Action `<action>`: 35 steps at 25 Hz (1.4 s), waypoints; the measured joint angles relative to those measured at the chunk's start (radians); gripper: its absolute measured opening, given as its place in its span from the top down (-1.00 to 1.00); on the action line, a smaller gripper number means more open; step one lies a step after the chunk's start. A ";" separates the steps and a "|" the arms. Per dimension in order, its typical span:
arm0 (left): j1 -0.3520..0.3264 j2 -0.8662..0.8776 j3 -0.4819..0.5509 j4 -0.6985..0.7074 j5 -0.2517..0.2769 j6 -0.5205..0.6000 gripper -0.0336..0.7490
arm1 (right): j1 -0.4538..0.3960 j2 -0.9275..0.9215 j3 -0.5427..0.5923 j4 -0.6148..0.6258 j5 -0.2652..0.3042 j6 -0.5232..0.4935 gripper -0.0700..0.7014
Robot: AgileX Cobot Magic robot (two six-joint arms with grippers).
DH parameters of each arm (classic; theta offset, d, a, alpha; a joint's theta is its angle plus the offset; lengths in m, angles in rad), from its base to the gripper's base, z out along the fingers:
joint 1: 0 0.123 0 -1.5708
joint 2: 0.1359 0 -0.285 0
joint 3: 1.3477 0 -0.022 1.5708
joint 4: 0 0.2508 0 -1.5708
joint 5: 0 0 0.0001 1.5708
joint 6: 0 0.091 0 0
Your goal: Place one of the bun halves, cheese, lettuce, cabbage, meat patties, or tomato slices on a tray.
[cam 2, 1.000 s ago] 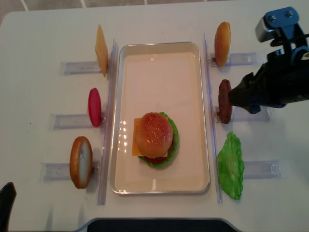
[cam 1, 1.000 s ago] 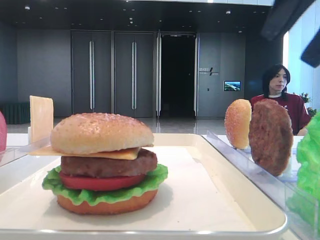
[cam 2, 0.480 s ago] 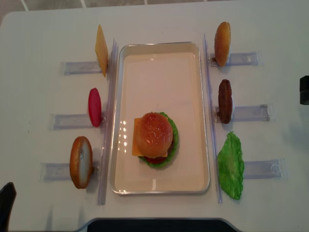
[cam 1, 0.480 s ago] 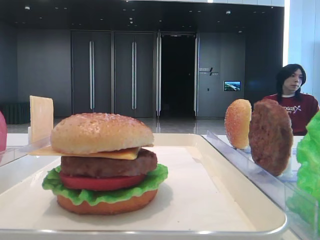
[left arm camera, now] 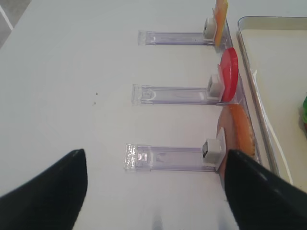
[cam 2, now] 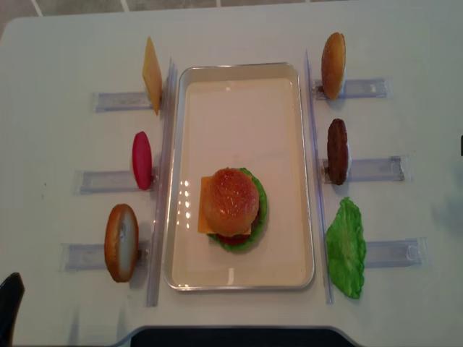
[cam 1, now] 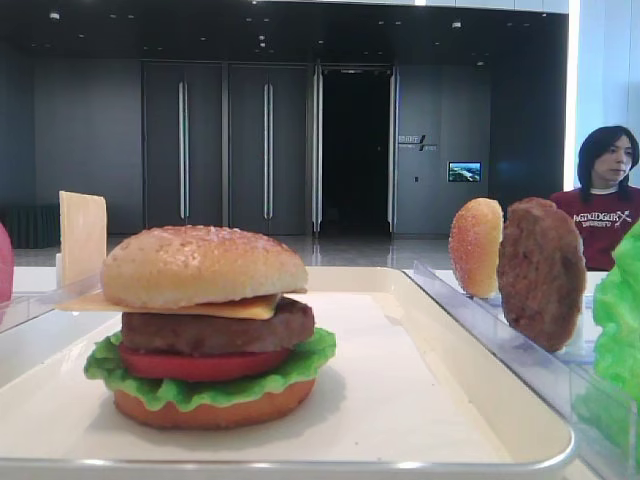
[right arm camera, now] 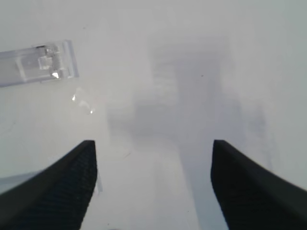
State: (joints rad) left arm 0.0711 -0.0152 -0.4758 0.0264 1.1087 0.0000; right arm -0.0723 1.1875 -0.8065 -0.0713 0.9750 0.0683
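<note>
On the white tray [cam 2: 239,123] stands a stacked burger with the sesame bun half [cam 2: 230,200] on top, then cheese [cam 2: 205,210], a meat patty [cam 1: 215,330], a tomato slice [cam 1: 195,363] and lettuce [cam 2: 261,210]. No cabbage is to be seen. My left gripper [left arm camera: 154,152] hangs open over the table left of the tray, holding nothing. Over bare table far right, my right gripper [right arm camera: 153,142] is open and holds nothing. Only a dark sliver of the right arm [cam 2: 461,144] shows at the overhead view's edge.
Clear racks flank the tray. On the left stand a cheese slice [cam 2: 152,75], a red tomato slice [cam 2: 142,160] and a smooth bun [cam 2: 121,242]. On the right are a bun [cam 2: 333,65], a patty [cam 2: 336,150] and a lettuce leaf [cam 2: 346,248]. A person [cam 1: 605,200] sits behind.
My right arm has drawn back to the right, from beside the patty rack almost out of the overhead view. The person in the background has shifted right.
</note>
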 joint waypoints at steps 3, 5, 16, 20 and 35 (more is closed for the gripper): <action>0.000 0.000 0.000 0.000 0.000 0.000 -0.85 | 0.029 -0.044 0.000 0.008 0.060 0.002 -0.49; 0.000 0.000 0.000 0.000 0.000 0.000 -0.85 | 0.048 -0.087 0.000 0.012 0.104 0.002 -0.49; 0.000 0.000 0.000 0.000 0.000 0.000 -0.85 | 0.083 -0.498 0.141 0.019 0.197 0.002 -0.46; 0.000 0.000 0.000 0.000 0.000 0.000 -0.85 | 0.083 -0.661 0.221 0.020 0.203 0.002 -0.44; 0.000 0.000 0.000 0.000 0.000 0.000 -0.85 | 0.083 -1.103 0.306 0.042 0.165 -0.002 -0.44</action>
State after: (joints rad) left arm 0.0711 -0.0152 -0.4758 0.0264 1.1087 0.0000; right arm 0.0107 0.0847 -0.5001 -0.0294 1.1400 0.0664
